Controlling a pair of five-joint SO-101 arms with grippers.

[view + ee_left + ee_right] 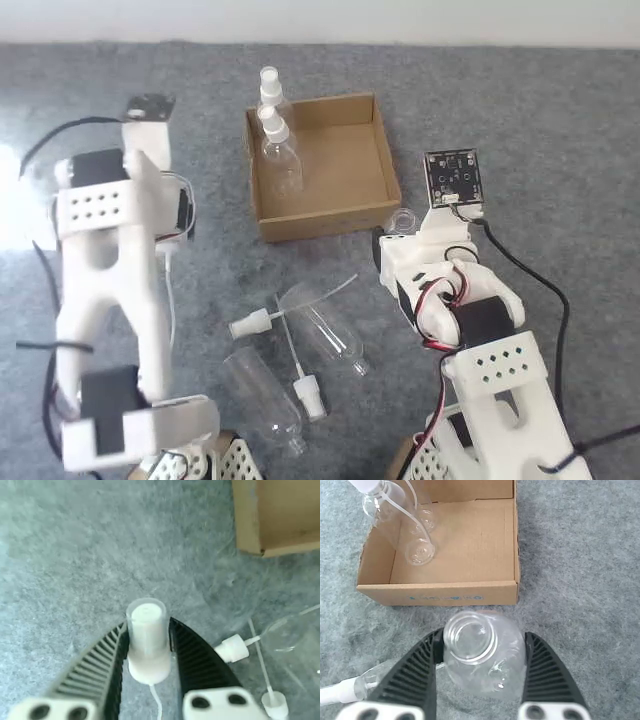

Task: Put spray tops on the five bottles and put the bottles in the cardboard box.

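Currently clamped in left gripper (pixel 147 628): spray top (pixel 147 655), cap up. Gripped in right gripper (pixel 483 637): uncapped bottle (pixel 490 667), mouth up, just before cardboard box (pixel 440 592) front wall. Inside box, two capped bottles (pixel 281 152) upright. Lying on mat (pixel 520 120) short of box: two bare bottles (pixel 326 326) (pixel 265 385), two loose spray tops (pixel 252 323) (pixel 310 396).

We find the cardboard box (pixel 340 175) at the back of the surface (pixel 560 120), with two topped bottles (pixel 282 160) standing in its left side. Before it lie two open bottles (pixel 328 328) among two loose spray tops (pixel 252 323). A held bottle (pixel 482 660) sits in the right pincer (pixel 482 640) just before the box's front wall, and a held spray top (pixel 146 640) sits in the left pincer (pixel 147 627).
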